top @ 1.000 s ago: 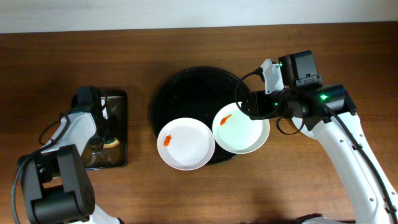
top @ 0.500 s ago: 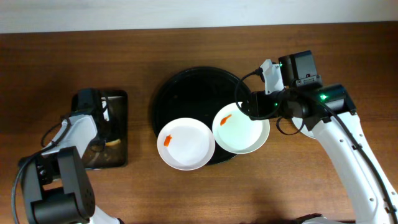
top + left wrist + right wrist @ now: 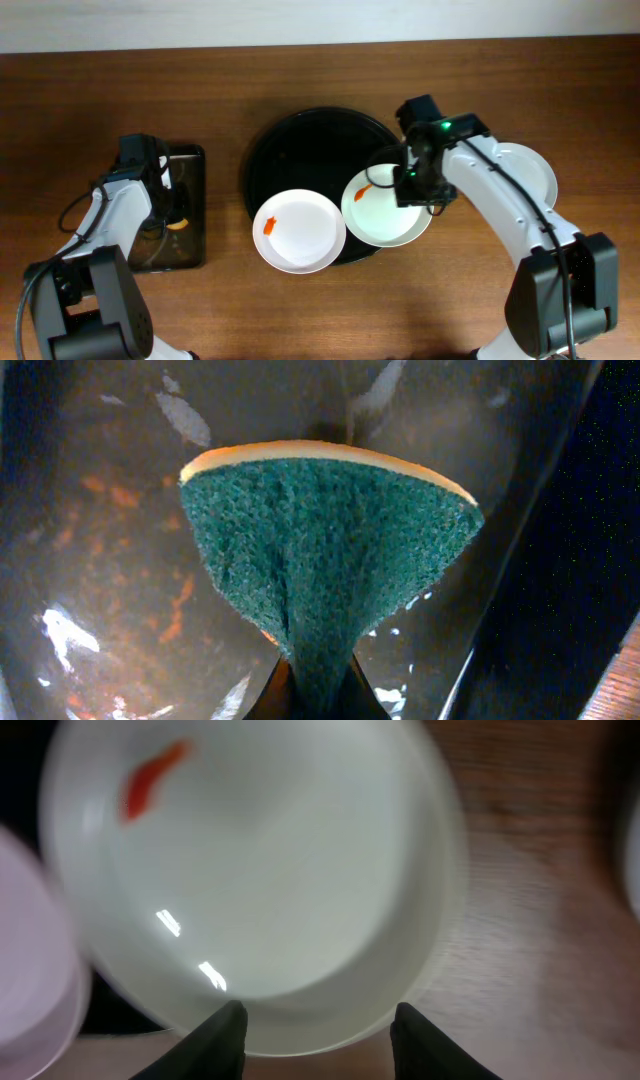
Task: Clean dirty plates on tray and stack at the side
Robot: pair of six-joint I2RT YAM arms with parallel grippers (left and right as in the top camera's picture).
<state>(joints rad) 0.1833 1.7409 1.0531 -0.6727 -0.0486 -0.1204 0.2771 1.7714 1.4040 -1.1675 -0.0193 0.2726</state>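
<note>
The round black tray (image 3: 300,150) sits mid-table. Two dirty plates lie on its front rim: one (image 3: 298,232) at the left, one (image 3: 380,215) at the right, each with an orange-red smear. A third white plate (image 3: 535,170) lies on the wood to the right, partly behind my right arm; no smear shows on it. My right gripper (image 3: 412,188) hovers open over the right plate (image 3: 270,870), fingers (image 3: 320,1040) above its right side. My left gripper (image 3: 165,205) is shut (image 3: 315,695) on a green-and-yellow sponge (image 3: 320,550).
A small rectangular black tray (image 3: 190,160) with orange stains lies at the left, under the sponge. Bare wood lies in front of the plates and between the two trays. The table's far edge runs along the top.
My right arm has swung so its gripper now hangs over the right tray plate, uncovering the third plate on the wood at the right. The left gripper stays at the small tray.
</note>
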